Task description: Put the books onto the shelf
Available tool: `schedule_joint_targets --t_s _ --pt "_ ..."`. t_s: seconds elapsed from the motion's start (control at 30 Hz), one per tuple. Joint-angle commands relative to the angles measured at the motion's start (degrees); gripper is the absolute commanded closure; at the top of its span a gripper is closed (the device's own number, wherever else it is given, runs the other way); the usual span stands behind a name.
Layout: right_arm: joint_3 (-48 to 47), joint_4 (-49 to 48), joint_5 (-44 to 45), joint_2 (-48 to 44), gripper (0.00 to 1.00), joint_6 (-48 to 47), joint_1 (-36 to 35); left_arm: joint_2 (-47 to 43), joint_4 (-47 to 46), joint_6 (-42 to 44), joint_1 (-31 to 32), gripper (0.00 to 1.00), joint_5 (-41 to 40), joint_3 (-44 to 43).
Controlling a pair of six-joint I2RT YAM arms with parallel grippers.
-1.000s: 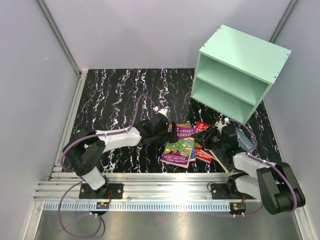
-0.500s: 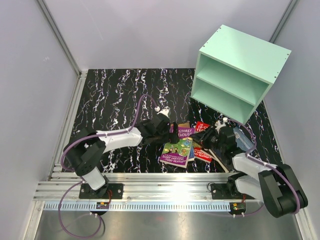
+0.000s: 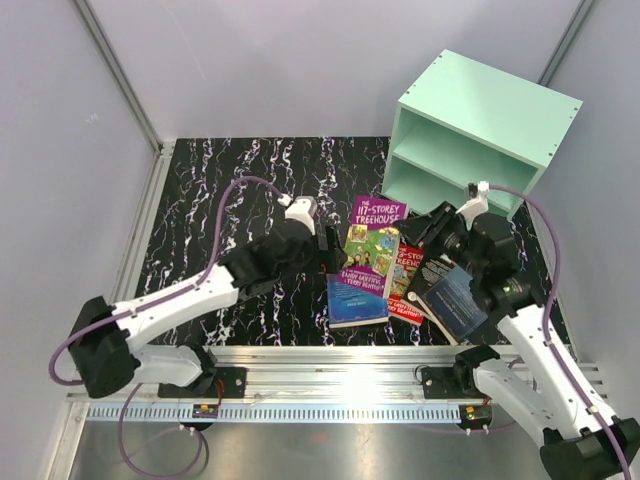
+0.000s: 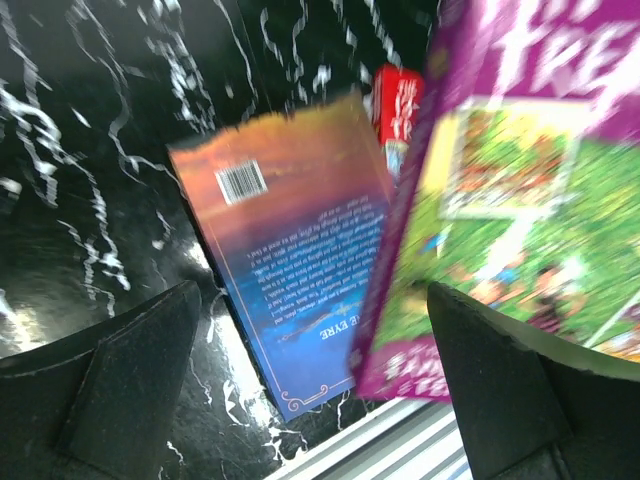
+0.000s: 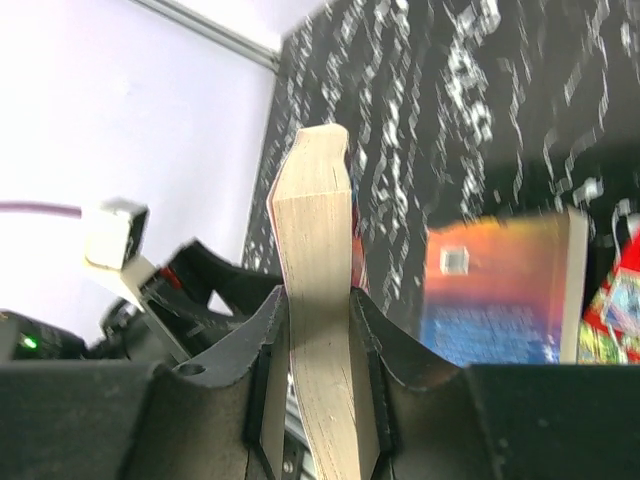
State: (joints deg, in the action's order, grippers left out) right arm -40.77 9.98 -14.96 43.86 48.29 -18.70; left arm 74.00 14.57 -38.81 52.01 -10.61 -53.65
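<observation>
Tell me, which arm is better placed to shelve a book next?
Right. The right pincer clamps a purple-green book, held up near the shelf; the left pincer is open.

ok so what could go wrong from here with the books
1. The right tool pinches the purple-green book near its page edge only, so the book may slip or swing on the way to the shelf.
2. The left tool stands open at the purple-green book, which is held up by the right tool only; it could flop onto the blue-orange book.
</observation>
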Motion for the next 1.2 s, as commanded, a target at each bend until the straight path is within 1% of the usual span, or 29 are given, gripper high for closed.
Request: schedule_joint_targets --t_s 0.0,0.07,0.1,0.17,0.2,0.27,0.3,0.37,0.4,0.43,0.47,0.5,0.53,0.57,0.6,0.63,0.67,0.73,0.77,0.83,0.87,0.9,1.0,1.07,1.17 --pt "-12.6 4.5 2.4 2.7 1.00 -4.5 -0.2 -2.9 3.0 0.9 -0.1 0.01 -5.3 4.3" --pt "-18.1 7.0 3.5 6.0 1.00 -6.4 -0.2 -4.7 2.2 0.2 -0.1 0.01 -4.9 6.6" --pt "-24.3 8.0 5.0 7.2 1.00 -7.4 -0.2 -5.3 1.8 -0.7 -0.1 0.01 -4.7 7.8" --pt "-31.0 11.4 7.1 11.3 1.00 -11.1 -0.2 -6.9 0.2 -2.1 0.0 0.01 -3.8 11.6" --pt "-37.9 12.4 9.2 12.7 1.00 -12.2 0.0 -7.5 -0.6 -2.6 0.0 0.01 -3.4 13.0" --pt "-44.7 14.9 10.3 17.3 1.00 -15.0 0.7 -9.2 -3.2 -3.8 -0.1 0.01 -2.4 17.7" --pt "-51.5 15.8 10.3 19.0 1.00 -15.6 1.2 -9.7 -4.1 -4.2 -0.1 0.01 -2.1 19.4" --pt "-58.5 18.8 9.9 24.1 1.00 -16.8 4.5 -11.3 -6.1 -4.8 0.0 0.01 -1.9 23.0" --pt "-64.5 19.5 7.9 25.8 1.00 -16.9 6.6 -11.8 -6.6 -5.0 0.0 0.01 -1.8 23.9" --pt "-67.3 20.5 5.8 27.6 1.00 -16.0 11.4 -12.8 -7.5 -5.0 0.1 0.01 -1.7 24.5" --pt "-69.9 21.1 3.9 31.0 1.00 -15.1 14.7 -13.4 -7.9 -4.6 0.1 0.01 -1.4 25.2" --pt "-74.3 21.4 -0.9 32.8 1.00 -13.9 17.4 -13.9 -8.2 -4.3 0.1 0.01 -1.3 25.6" --pt "-76.5 21.7 -3.3 34.6 1.00 -12.0 20.4 -14.6 -8.6 -3.9 0.1 0.01 -1.3 26.0" --pt "-78.9 23.2 -5.8 39.1 1.00 -11.0 25.5 -14.7 -9.1 -3.6 0.1 0.01 -1.5 26.2" --pt "-83.9 24.5 -10.6 41.5 1.00 -10.2 27.6 -14.6 -9.1 -3.6 0.1 0.01 -1.5 26.4" --pt "-86.0 25.4 -13.0 43.9 1.00 -8.2 29.9 -14.1 -9.3 -3.6 0.1 0.01 -1.4 26.6" --pt "-87.9 26.3 -18.0 48.4 1.00 -7.2 33.5 -14.0 -9.7 -3.6 0.1 0.01 -1.0 26.8" --pt "-92.4 26.1 -22.8 52.7 1.00 -3.4 36.5 -13.5 -10.5 -3.6 0.2 0.01 -1.0 27.2" --pt "-94.1 26.4 -24.7 57.3 1.00 -2.2 37.6 -13.5 -10.8 -3.5 0.1 0.01 -0.8 27.3" --pt "-99.5 26.8 -29.6 61.3 1.00 -0.1 39.8 -13.3 -11.1 -3.3 0.2 0.01 -0.7 27.4" --pt "-101.5 27.6 -30.7 64.9 1.00 0.0 40.2 -13.1 -11.3 -3.1 0.2 0.01 -0.6 27.3" --pt "-105.7 28.5 -31.0 66.5 1.00 -0.2 40.5 -12.9 -11.6 -3.0 0.2 0.01 -0.6 27.4" --pt "-110.2 29.1 -32.8 71.0 1.00 1.7 42.2 -12.0 -11.9 -2.9 0.1 0.01 -0.2 27.1" --pt "-109.5 26.4 -33.3 72.1 1.00 3.1 42.3 -11.2 -12.4 -2.8 0.2 0.01 0.0 26.8" --pt "-107.8 25.0 -32.3 72.7 1.00 3.6 42.3 -9.9 -12.4 -2.7 0.2 0.01 0.2 26.2"
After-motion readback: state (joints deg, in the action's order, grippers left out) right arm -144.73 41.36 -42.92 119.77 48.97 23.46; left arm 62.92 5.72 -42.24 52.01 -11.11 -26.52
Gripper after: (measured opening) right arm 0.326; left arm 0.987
